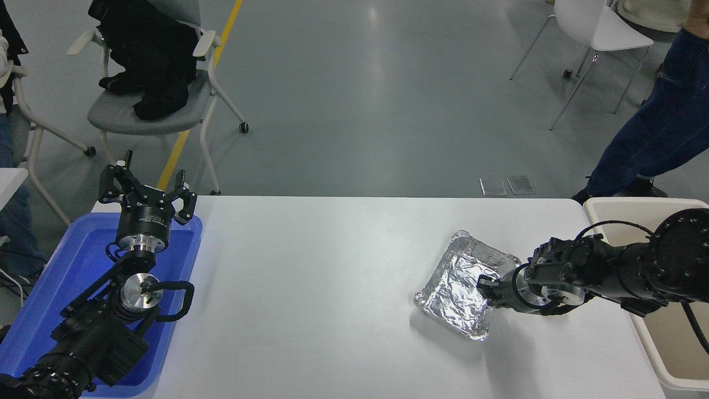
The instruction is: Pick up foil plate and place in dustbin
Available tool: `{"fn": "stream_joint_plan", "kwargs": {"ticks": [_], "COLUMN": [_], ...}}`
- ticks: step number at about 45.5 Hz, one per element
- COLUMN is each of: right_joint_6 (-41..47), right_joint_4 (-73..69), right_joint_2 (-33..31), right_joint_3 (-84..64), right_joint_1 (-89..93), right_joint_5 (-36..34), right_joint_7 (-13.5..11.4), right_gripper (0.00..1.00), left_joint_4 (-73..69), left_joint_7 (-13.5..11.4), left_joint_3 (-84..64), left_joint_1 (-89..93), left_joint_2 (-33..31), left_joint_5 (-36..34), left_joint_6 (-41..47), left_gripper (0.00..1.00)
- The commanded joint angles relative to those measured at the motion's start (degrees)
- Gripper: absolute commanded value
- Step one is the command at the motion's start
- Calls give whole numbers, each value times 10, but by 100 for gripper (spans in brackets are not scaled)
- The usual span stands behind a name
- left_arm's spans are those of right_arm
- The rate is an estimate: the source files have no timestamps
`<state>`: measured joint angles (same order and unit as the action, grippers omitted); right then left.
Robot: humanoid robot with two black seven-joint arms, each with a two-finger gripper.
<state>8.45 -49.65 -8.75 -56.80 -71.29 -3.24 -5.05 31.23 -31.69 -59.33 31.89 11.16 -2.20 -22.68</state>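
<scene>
The foil plate lies on the white table, right of centre and toward the far edge, tilted so that its right rim is raised. The right gripper reaches in from the right and meets that rim; its fingers appear closed on the edge, though the wrist hides the contact itself. The dustbin stands just off the table's right end, close behind the arm.

The plate looks very light and thin, so it should lift with almost no effort, but crinkled foil is soft: a hard pinch would crush the wall, and a loose one could let the slick metal slide. The rolled rim is probably the stiffest part and the sensible place to hold.

The left gripper is parked over the blue tray at the left, fingers spread. Much of the bin is cut off by the frame and covered by the right arm, and the plate's underside cannot be seen.
</scene>
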Motion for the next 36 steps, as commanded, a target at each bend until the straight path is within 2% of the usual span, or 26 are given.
{"fn": "stream_joint_plan", "kwargs": {"ticks": [1, 16, 36], "right_joint_6": [1, 8, 54], "right_joint_4": [-45, -221, -383], "right_joint_2": [-14, -80, -65], "right_joint_3": [-16, -153, -313], "right_joint_1": [-52, -295, -590], "right_joint_5": [8, 10, 10], "right_joint_7": [1, 7, 10], "right_gripper": [0, 0, 0], "left_joint_4": [1, 1, 1], "left_joint_7": [1, 1, 1], "left_joint_3": [0, 0, -2], "left_joint_1": [0, -1, -1], "left_joint_2": [0, 1, 3], "left_joint_5": [0, -1, -1], "left_joint_6": [0, 0, 0], "left_gripper": [99, 99, 99]}}
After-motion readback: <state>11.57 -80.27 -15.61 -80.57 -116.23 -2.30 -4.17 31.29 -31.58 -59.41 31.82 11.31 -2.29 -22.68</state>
